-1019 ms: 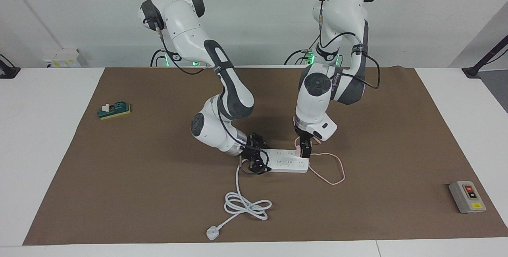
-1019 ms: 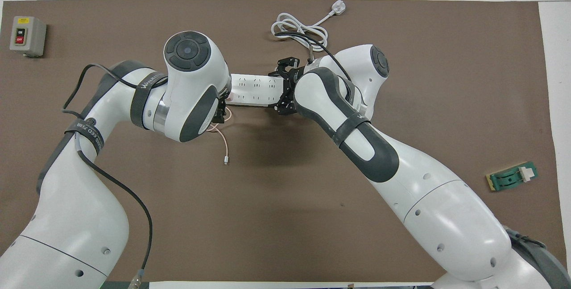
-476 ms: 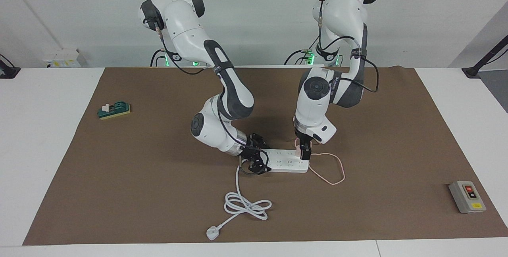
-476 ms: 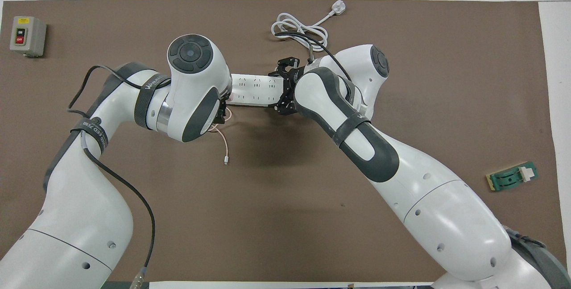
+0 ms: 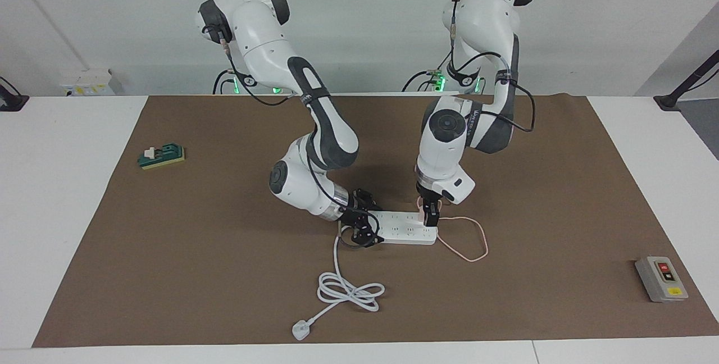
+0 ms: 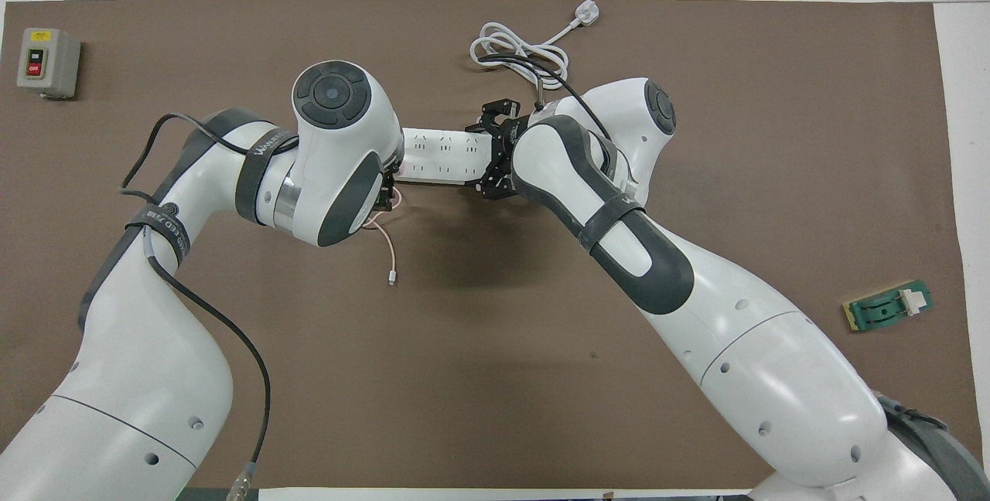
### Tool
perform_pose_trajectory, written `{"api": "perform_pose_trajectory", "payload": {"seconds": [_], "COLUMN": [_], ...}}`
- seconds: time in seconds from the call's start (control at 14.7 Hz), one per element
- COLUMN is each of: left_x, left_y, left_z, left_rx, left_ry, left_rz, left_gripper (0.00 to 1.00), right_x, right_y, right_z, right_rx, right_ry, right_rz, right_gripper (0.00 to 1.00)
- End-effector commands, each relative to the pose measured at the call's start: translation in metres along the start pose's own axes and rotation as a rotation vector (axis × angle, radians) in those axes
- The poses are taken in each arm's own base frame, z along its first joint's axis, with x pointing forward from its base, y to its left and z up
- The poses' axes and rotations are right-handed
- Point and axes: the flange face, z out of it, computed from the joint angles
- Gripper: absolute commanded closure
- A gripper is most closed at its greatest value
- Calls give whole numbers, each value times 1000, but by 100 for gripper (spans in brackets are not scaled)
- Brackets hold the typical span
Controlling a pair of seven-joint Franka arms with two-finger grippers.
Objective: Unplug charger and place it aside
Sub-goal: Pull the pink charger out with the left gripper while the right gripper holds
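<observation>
The pale-pink charger [image 5: 421, 203] sits plugged into the white power strip [image 5: 404, 232] at the strip's end toward the left arm's end of the table. Its thin pink cable [image 5: 477, 240] loops on the mat beside it. My left gripper [image 5: 430, 217] points down and is just starting to close on the charger. In the overhead view the left wrist hides that gripper, and only a bit of the charger [image 6: 397, 197] and the cable [image 6: 384, 242] show. My right gripper [image 5: 359, 228] holds the strip's other end [image 6: 437, 155] and rests low on the mat.
The strip's thick white cord [image 5: 348, 291] coils farther from the robots and ends in a flat white plug [image 5: 300, 330]. A grey switch box [image 5: 661, 278] stands toward the left arm's end of the table. A green block [image 5: 162, 156] lies toward the right arm's end.
The left arm's wrist and forearm have shifted slightly toward the robots while the left gripper's tip stays at the charger. The right arm and the power strip have not moved.
</observation>
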Motion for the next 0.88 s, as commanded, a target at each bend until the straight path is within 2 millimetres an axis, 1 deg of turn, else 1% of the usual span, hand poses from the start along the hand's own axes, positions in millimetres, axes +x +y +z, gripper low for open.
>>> {"api": "perform_pose_trajectory", "payload": {"seconds": [0.0, 0.07, 0.14, 0.2, 0.34, 0.82], "left_x": [-3, -3, -3, -3, -6, -5], "left_y": [-1, -1, -1, -1, -2, -3], "left_z": [10, 10, 11, 10, 11, 10], "left_rx": [-17, -18, -17, -21, -19, -15], "left_ry": [15, 15, 16, 14, 15, 36], "left_rz": [0, 1, 3, 4, 18, 37], "left_gripper": [22, 24, 29, 42, 100, 100], "right_x": [10, 12, 12, 11, 12, 11], "right_y": [8, 7, 7, 8, 7, 8], "right_z": [9, 8, 8, 8, 8, 8], "right_rx": [-35, -33, -33, -34, -33, -34], "right_ry": [-9, -8, -8, -9, -9, -9], "right_rz": [-12, -11, -11, -11, -10, -11], "right_gripper": [100, 100, 100, 100, 100, 100]}}
